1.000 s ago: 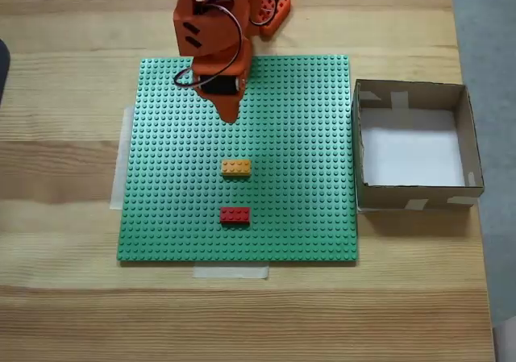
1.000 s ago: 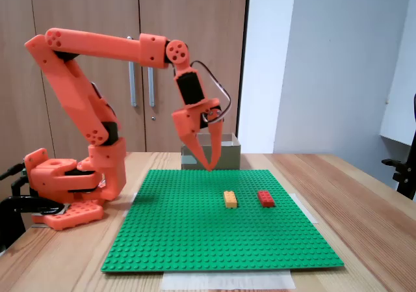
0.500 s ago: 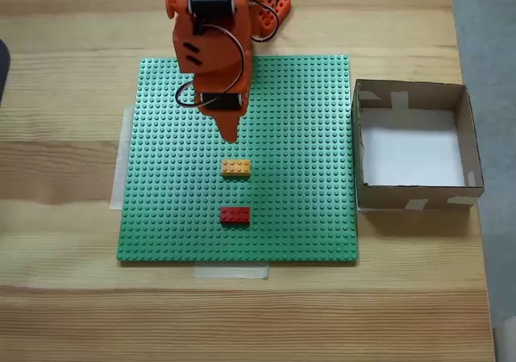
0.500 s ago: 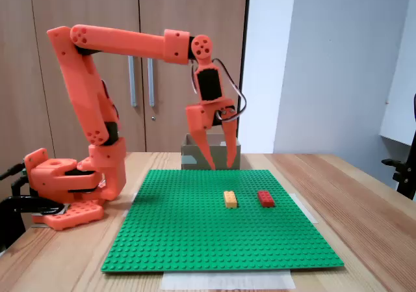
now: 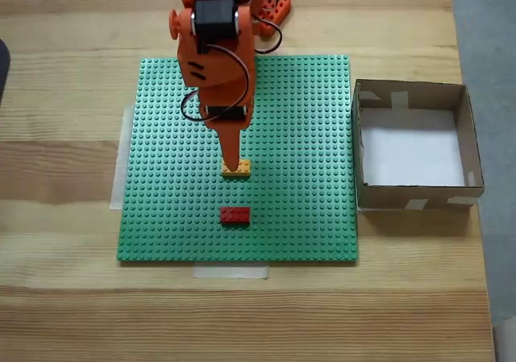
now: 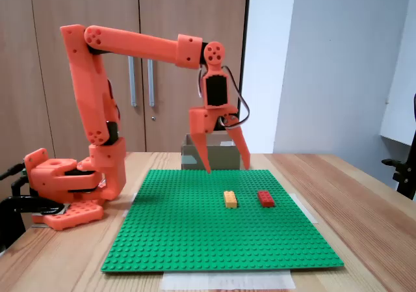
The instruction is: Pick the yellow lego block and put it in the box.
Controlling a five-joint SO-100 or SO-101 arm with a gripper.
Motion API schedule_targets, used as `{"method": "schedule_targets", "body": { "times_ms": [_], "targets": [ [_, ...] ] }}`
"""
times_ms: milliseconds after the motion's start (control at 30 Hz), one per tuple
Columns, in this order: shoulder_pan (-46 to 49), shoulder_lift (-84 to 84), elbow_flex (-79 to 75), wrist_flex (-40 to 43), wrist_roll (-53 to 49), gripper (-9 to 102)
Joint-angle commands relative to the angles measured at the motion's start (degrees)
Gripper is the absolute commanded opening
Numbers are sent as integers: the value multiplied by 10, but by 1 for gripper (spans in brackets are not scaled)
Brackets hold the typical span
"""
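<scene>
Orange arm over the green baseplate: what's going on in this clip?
The arm's end effector hangs open above the yellow lego block, holding nothing. That block and a red brick both sit on the green baseplate. The cardboard box beside the plate has nothing in it, so the pick is not yet done.

lighting: you've got even, soft indoor light in both fixed views, nothing dim | shadows: faint one right of the box [image 5: 415, 144], soft dark patch under the arm [image 5: 216, 64] on the green baseplate [image 5: 161, 217] | glare: mild sheen on the white wall [image 6: 325, 64] | focus: pretty sharp, slightly soft and grainy, no obvious edge warping
</scene>
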Motion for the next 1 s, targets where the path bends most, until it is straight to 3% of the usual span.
{"method": "schedule_targets", "body": {
  "times_ms": [0,400,967],
  "targets": [
    [-5,-14,-40,11,8,37],
    [4,-57,-69,24,4,35],
    [25,-105,-64,-23,-4,32]
  ]
}}
